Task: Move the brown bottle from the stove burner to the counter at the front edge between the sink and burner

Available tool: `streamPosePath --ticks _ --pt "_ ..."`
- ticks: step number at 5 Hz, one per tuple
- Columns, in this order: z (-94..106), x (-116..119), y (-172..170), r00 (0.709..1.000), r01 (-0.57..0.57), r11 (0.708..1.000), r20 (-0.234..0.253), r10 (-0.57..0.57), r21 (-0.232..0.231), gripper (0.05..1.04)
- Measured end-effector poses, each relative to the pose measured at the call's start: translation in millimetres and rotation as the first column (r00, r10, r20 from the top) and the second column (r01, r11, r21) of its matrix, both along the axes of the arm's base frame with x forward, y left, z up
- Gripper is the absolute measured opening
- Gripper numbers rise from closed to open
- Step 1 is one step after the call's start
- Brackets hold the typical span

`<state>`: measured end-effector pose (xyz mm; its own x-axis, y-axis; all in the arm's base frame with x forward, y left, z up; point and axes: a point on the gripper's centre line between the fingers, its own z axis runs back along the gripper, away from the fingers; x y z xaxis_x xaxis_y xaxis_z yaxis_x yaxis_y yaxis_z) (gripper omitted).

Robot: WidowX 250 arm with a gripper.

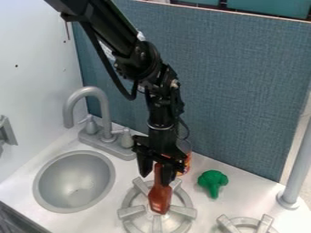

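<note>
A black two-finger gripper hangs down over a white toy-kitchen surface, near its middle. Its fingers are parted. A glossy red-brown object shaped like a bottle has its narrow neck between them and its wider body below the fingertips, over the round grey stove burner with raised bars. A pale gap separates the left finger from the neck; the right finger overlaps the neck's right side, and whether they touch cannot be told.

To the left, white surface lies between the burner and a round grey sink basin, with a grey curved faucet on its far side. To the right, a green broccoli-shaped toy sits well apart from the fingers. Farther right stands a grey upright pole. A blue-grey textured panel closes the far edge.

A can-like item with orange and clear parts is partly hidden behind the gripper. A second grey burner is cut off at the near edge. The bottle-shaped object's top is hard to make out.
</note>
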<state>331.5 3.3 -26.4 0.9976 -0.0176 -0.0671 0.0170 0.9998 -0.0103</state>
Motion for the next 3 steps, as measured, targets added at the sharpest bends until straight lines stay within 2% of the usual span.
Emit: streamPosePath --ticks 1,2,3 --pt "-0.2 3 -2 1.0 0.003 1.0 0.02 -0.003 -0.008 0.402" --pt "3.8 -4 -4 0.999 -0.011 1.0 0.031 0.011 -0.022 0.353" --pt "31.8 -12 -6 0.996 -0.036 0.999 0.081 0.039 -0.039 0.353"
